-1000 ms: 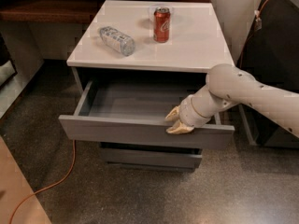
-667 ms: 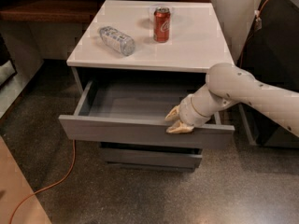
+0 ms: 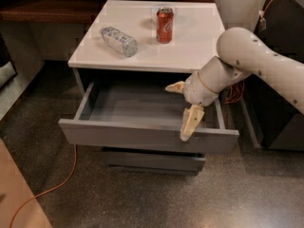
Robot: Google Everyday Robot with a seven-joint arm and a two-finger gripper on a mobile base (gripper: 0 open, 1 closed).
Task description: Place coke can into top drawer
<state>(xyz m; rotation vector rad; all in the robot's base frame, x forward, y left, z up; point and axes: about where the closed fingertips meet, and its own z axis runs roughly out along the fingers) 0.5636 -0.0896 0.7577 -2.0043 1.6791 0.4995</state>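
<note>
- The hand [image 3: 176, 112] sits over the near right part of the top drawer [image 3: 142, 137]. A second ago its fingers were bunched on the drawer's front lip. They are now spread wide apart and hold nothing.
- One finger [image 3: 191, 122] hangs down across the top edge of the drawer front. The other points left, above the drawer's inside and just under the counter [image 3: 199, 42] edge. Whether the lower finger touches the front panel I cannot tell.
- The wrist has turned and lifted a little since then, while the pale arm [image 3: 256, 61] reaches in from the right much as before.
- The top drawer is in the same place as a second ago: pulled well out, its grey inside bare and open from above. The lower drawers [image 3: 152, 158] beneath it are shut.
- The coke can [image 3: 165, 25] has not moved. It stands upright on the far middle of the counter, well apart from the hand and not yet touched.
- A crinkled plastic bottle [image 3: 118, 41] lies on its side to the left of the can, clear of it. An orange cable [image 3: 47, 194] trails over the floor at the near left.
- My reading: the hand has let go of the drawer, so the opening step looks finished and the pick-up is next.
- That move calls for the hand to rise clear of the counter edge, reach to the far side and close round the can. The can is narrow and upright, so a glancing touch could tip it.
</note>
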